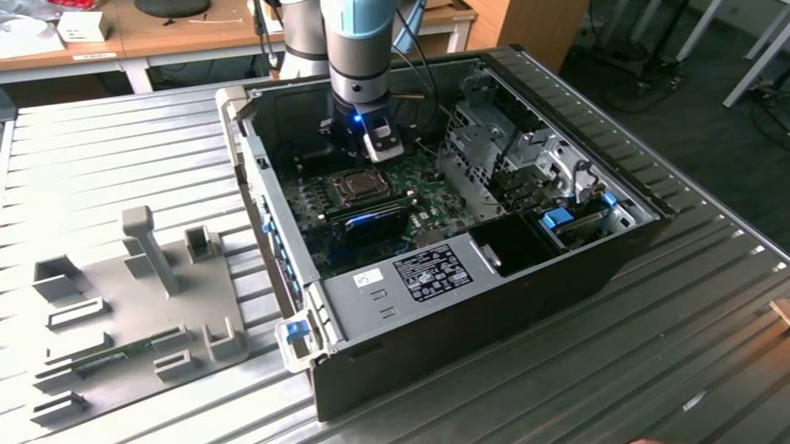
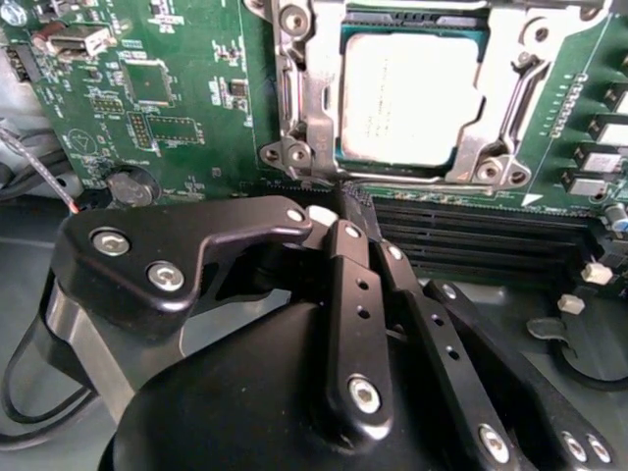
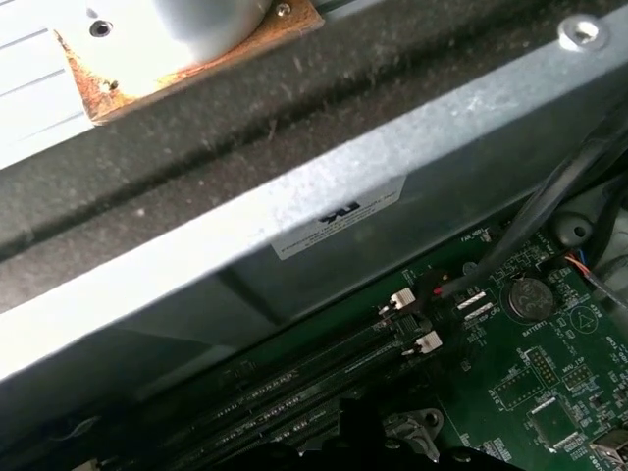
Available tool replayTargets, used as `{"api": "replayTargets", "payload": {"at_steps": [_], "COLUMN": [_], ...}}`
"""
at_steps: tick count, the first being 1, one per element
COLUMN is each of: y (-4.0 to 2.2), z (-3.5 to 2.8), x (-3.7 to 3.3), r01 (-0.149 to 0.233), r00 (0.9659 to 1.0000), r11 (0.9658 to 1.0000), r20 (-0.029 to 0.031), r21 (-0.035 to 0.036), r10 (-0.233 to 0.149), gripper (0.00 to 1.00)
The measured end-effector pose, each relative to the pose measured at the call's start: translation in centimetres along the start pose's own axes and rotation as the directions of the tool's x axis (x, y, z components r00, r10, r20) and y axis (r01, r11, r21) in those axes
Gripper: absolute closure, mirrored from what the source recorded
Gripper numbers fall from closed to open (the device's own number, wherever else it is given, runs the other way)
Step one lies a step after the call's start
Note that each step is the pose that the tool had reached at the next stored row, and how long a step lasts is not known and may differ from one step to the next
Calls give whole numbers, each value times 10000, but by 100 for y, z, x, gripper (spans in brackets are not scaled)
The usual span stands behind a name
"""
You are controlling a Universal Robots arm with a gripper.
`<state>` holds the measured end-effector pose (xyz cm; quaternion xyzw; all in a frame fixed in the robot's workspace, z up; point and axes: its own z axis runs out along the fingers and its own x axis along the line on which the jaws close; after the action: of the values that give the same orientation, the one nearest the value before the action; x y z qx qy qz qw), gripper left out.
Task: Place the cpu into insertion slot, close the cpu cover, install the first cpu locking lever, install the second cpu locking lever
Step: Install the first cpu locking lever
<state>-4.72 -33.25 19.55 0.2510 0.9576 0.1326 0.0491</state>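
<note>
Fingers (image 2: 345, 211) of my gripper (image 2: 339, 196) look drawn together in the second wrist view, their dark tips meeting with nothing between them, low in the frame's centre. Just past those tips, toward the upper middle of that frame, I see the cpu (image 2: 410, 96) lying flat in the insertion slot (image 2: 294, 118), the cpu cover (image 2: 505, 88) framing its silver top. Long black memory slots (image 2: 471, 231) run between the fingertips and the socket. All of this sits on the green motherboard (image 2: 177, 88).

In the exterior view the gripper (image 1: 370, 153) hangs inside the open computer case (image 1: 494, 305), just above the socket (image 1: 361, 185) at centre frame. That case rests on a ribbed metal table (image 1: 111, 148), a grey fixture tray (image 1: 136, 305) at lower left. Wooden desks (image 1: 185, 32) cross the top edge.
</note>
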Motion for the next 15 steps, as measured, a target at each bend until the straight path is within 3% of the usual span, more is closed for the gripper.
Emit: {"api": "replayTargets", "payload": {"at_steps": [10,11,13,15], "y": [-4,-4,-4,-4], "z": [13,12,13,13], "x": [0,0,-1,0], "r01": [-8,-10,-25,-27], "r00": [10000,10000,10000,10000], "r11": [10000,10000,9999,9999], "r20": [0,-6,-54,-58], "r21": [-4,-12,-104,-111], "r10": [8,10,24,27], "gripper": [90,90,90,90]}}
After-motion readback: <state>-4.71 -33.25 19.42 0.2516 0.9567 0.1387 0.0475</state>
